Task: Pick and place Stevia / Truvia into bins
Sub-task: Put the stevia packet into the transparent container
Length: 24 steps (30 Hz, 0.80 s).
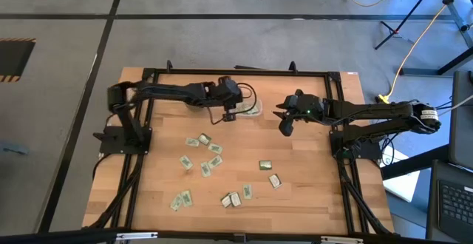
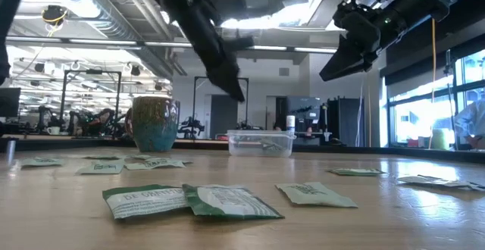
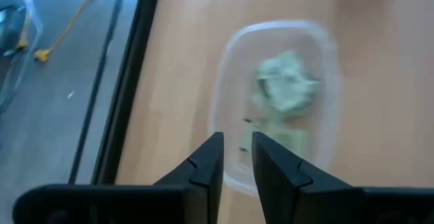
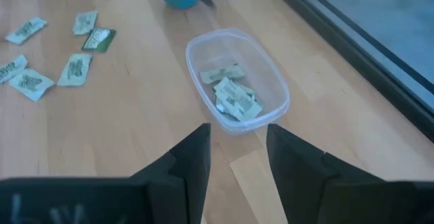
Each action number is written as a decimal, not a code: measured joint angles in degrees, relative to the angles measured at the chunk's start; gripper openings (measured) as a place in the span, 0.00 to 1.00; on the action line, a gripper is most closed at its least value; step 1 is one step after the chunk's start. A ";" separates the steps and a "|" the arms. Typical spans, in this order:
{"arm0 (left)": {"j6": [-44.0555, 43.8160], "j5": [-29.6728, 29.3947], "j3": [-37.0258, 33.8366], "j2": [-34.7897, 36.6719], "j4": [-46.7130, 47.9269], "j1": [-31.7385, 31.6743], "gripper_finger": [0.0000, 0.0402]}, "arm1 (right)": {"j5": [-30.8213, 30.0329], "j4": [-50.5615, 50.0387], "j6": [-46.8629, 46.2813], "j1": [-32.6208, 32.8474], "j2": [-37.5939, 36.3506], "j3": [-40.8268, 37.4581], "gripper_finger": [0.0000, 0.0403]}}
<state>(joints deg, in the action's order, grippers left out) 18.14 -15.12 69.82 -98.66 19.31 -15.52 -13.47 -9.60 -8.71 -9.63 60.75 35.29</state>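
Several pale green and white sachets [image 1: 214,149] lie flat and scattered on the wooden table, a darker one [image 1: 264,165] among them; more show close up in the low view [image 2: 227,201]. The clear bin [image 1: 251,110] stands near the far edge with several sachets inside [image 4: 234,98]. My left gripper [image 1: 230,115] hangs above the bin's left end [image 3: 230,115], its fingers [image 3: 210,159] narrowly open and empty. My right gripper [image 1: 284,126] hovers open to the right of the bin, raised above the table [image 2: 337,64], and holds nothing.
A round brown and teal mug [image 2: 154,123] stands left of the bin, under my left arm. The table's black frame rail [image 3: 125,81] runs along the far edge behind the bin. Bare wood lies between the bin and the scattered sachets [image 1: 244,137].
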 joint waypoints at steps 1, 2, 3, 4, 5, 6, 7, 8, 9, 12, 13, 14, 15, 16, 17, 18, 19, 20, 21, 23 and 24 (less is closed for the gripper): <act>-0.31 0.97 -0.10 2.02 2.15 0.54 0.18 | 0.01 0.02 0.02 0.00 0.00 0.00 0.36; -1.10 2.23 -0.25 4.11 4.07 1.03 0.17 | 0.00 0.07 0.01 0.00 0.00 0.00 0.36; -2.08 3.60 -0.47 6.16 5.92 1.50 0.17 | 0.00 0.04 0.02 0.00 0.00 0.00 0.36; -3.54 5.08 -0.88 8.31 7.35 2.13 0.17 | 0.01 0.09 0.16 0.00 0.00 0.00 0.36; -5.03 6.97 -1.30 10.36 9.25 2.75 0.17 | 0.00 0.10 0.25 0.00 0.00 0.00 0.36; -6.41 8.64 -1.82 12.16 10.80 3.52 0.17 | 0.00 0.08 0.31 0.00 0.00 0.00 0.36; -7.61 10.39 -2.15 13.76 12.45 4.48 0.17 | 0.00 0.20 0.45 0.00 0.00 0.00 0.36; -8.25 11.73 -2.66 15.26 13.95 5.73 0.17 | 0.00 0.21 0.70 0.00 0.00 0.00 0.36; -8.55 12.66 -3.36 16.72 15.71 7.17 0.17 | 0.00 0.24 1.12 0.00 0.00 0.00 0.36; -10.86 13.46 -6.15 19.74 19.58 12.09 0.16 | 0.01 0.33 1.49 0.00 0.00 0.00 0.36; -12.40 13.50 -7.10 20.43 21.35 13.61 0.16 | 0.00 0.39 1.51 0.00 0.00 0.00 0.36; -14.41 13.38 -8.03 20.86 22.30 15.15 0.16 | 0.00 0.41 1.51 0.00 0.00 0.00 0.36; -16.79 13.34 -9.18 21.28 22.54 16.72 0.16 | 0.00 0.41 1.51 0.00 0.00 0.00 0.36; -19.61 13.34 -10.37 21.54 23.24 18.27 0.16 | 0.02 0.43 1.51 0.00 0.00 0.00 0.36; -22.61 13.36 -11.49 21.68 23.97 19.96 0.16 | 0.00 0.52 1.51 0.00 0.00 0.00 0.36; -25.66 13.38 -12.62 21.70 24.12 21.59 0.16 | 0.00 0.50 1.51 0.00 0.00 0.00 0.36; -28.69 13.41 -13.71 21.70 23.85 23.24 0.16 | 0.00 0.49 1.51 0.00 0.00 0.00 0.36; -31.75 13.41 -14.82 21.70 23.84 24.85 0.16 | 0.00 0.59 1.51 0.00 0.00 0.00 0.36; -34.72 13.35 -15.90 21.70 24.00 26.46 0.16 | 0.00 0.66 1.47 0.00 0.00 0.00 0.36; -40.77 12.89 -17.95 21.70 23.95 29.50 0.15 | 0.00 0.66 1.44 0.00 0.00 0.00 0.36; -43.76 12.40 -18.95 21.70 23.96 30.94 0.15 | 0.00 0.67 1.36 -0.02 0.00 0.00 0.36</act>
<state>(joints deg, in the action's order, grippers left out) -25.62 -2.72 50.86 -76.97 43.27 15.42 -13.47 -8.93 -7.35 -9.65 60.75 35.29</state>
